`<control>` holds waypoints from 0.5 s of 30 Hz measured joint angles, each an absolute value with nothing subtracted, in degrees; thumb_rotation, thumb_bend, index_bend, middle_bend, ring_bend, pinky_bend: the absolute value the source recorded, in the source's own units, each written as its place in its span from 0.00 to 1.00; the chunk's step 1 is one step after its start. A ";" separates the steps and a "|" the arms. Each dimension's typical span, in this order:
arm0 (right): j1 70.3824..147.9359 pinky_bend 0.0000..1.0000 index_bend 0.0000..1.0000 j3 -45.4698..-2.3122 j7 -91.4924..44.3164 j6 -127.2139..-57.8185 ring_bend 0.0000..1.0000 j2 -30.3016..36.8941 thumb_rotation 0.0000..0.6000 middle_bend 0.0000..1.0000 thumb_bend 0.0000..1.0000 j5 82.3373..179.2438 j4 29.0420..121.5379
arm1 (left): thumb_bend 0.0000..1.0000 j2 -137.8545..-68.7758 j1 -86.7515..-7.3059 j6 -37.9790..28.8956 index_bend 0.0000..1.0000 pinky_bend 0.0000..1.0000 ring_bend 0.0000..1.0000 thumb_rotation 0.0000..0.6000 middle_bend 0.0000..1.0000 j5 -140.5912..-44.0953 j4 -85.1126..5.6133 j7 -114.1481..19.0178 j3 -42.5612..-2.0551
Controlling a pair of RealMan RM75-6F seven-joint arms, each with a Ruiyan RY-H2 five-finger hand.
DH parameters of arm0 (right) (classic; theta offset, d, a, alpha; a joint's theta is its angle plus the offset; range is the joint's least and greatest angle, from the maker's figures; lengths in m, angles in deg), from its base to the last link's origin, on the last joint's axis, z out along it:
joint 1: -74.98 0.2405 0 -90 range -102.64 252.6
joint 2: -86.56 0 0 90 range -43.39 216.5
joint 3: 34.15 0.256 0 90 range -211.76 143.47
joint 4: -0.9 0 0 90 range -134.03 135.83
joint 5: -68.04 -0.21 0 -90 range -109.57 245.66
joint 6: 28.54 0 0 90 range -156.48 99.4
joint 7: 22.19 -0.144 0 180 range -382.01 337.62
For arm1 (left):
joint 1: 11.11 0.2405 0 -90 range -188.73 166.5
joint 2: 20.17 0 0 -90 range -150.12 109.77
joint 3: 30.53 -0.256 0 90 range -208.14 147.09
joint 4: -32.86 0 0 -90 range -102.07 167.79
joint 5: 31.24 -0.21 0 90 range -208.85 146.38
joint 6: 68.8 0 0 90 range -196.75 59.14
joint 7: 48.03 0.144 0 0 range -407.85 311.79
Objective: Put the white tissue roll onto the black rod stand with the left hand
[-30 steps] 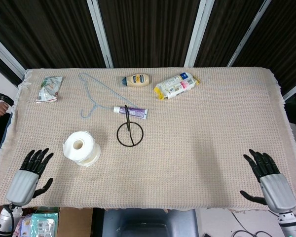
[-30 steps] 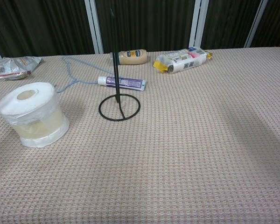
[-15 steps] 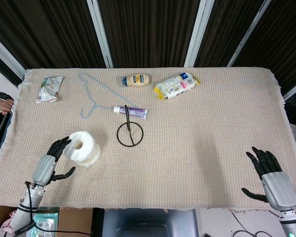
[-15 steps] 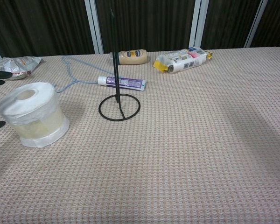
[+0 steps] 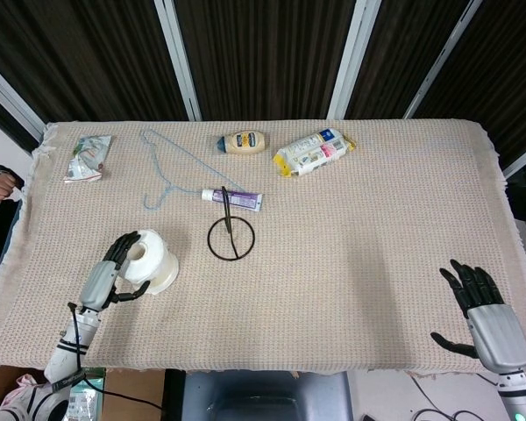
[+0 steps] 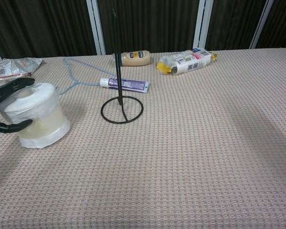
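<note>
On the near left part of the cloth-covered table (image 5: pixel 377 219) we saw the white tissue roll (image 5: pixel 149 260) standing on its end, hole upward, still in its clear wrapper. Our left hand (image 5: pixel 114 272) was wrapped around the roll's left side, with fingers (image 6: pixel 16 85) lying over the top rim and the thumb against the lower wall; the roll rested on the table, so we could not tell whether the grasp was firm or only a touch. Just to the roll's right, apart from it, stood the black rod stand (image 5: pixel 231 235), its ring base flat and its rod upright and bare. Beyond the stand lay a purple-and-white tube (image 5: pixel 233 198), and a blue wire hanger (image 5: pixel 171 168) lay to that tube's left. Along the far edge we noted a crumpled packet (image 5: pixel 88 157), a squeeze bottle (image 5: pixel 243 141) and a wrapped pack (image 5: pixel 313 151). Our right hand (image 5: pixel 482 311) hung at the near right corner, fingers spread, holding nothing.
</note>
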State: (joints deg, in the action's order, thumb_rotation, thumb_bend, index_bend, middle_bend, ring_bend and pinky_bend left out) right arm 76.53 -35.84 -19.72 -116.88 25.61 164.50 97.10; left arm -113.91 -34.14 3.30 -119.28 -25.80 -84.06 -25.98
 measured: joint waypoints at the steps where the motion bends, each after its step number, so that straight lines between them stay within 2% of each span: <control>1: 76.49 0.00 0.00 -35.84 -19.80 -116.95 0.00 25.65 1.00 0.00 0.12 164.50 97.11 | 0.33 -114.42 -34.20 3.38 0.01 0.41 0.10 1.00 0.09 -118.88 -25.21 -83.88 -25.61; 3: 76.43 0.00 0.00 -35.82 -19.98 -117.16 0.00 25.77 1.00 0.00 0.12 164.54 97.15 | 0.34 -115.29 -34.18 4.14 0.09 0.56 0.26 1.00 0.27 -118.48 -24.46 -83.67 -25.08; 5: 76.38 0.00 0.00 -35.84 -20.06 -117.25 0.00 25.84 1.00 0.00 0.12 164.62 97.17 | 0.38 -116.55 -34.09 5.56 0.29 0.71 0.45 1.00 0.48 -118.07 -23.20 -83.69 -24.44; 7: 76.35 0.00 0.00 -35.95 -20.13 -117.24 0.00 25.88 1.00 0.00 0.12 164.79 97.18 | 0.42 -117.39 -33.97 6.78 0.40 0.80 0.54 1.00 0.58 -117.84 -22.37 -84.47 -23.98; 10: 76.33 0.00 0.00 -36.16 -20.22 -117.18 0.00 26.00 1.00 0.00 0.12 165.04 97.24 | 0.45 -117.74 -33.84 8.43 0.44 0.85 0.59 1.00 0.63 -117.96 -22.20 -85.55 -23.61; 15: 76.23 0.00 0.00 -36.49 -20.52 -117.25 0.00 26.27 1.00 0.00 0.12 165.53 97.42 | 0.45 -117.14 -33.86 13.23 0.45 0.85 0.59 1.00 0.64 -118.61 -24.05 -85.29 -21.99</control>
